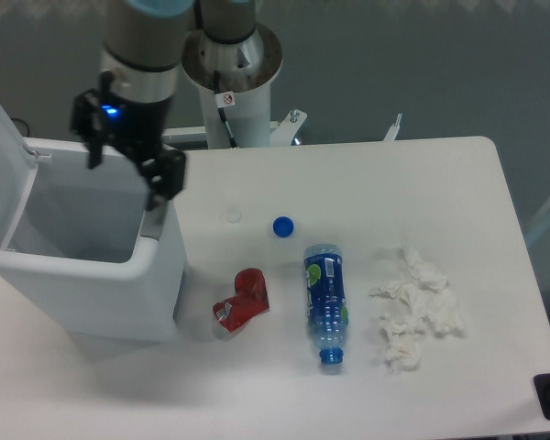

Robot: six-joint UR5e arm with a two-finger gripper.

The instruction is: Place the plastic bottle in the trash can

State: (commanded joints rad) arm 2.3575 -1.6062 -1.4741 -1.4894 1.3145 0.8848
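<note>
A blue-labelled bottle (326, 304) and crumpled tissue (416, 307) lie on the table, well away from the pincer (159, 188), which hangs directly over the open trash can's (156, 275) near rim. Its jaws stand wide open. The green-labelled plastic bottle is nowhere in view, so it is probably already inside the can, leaving only the retreat.

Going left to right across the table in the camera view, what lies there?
Trash can with lid open → crushed red can → blue cap → blue-labelled bottle lying down → crumpled white tissue.
</note>
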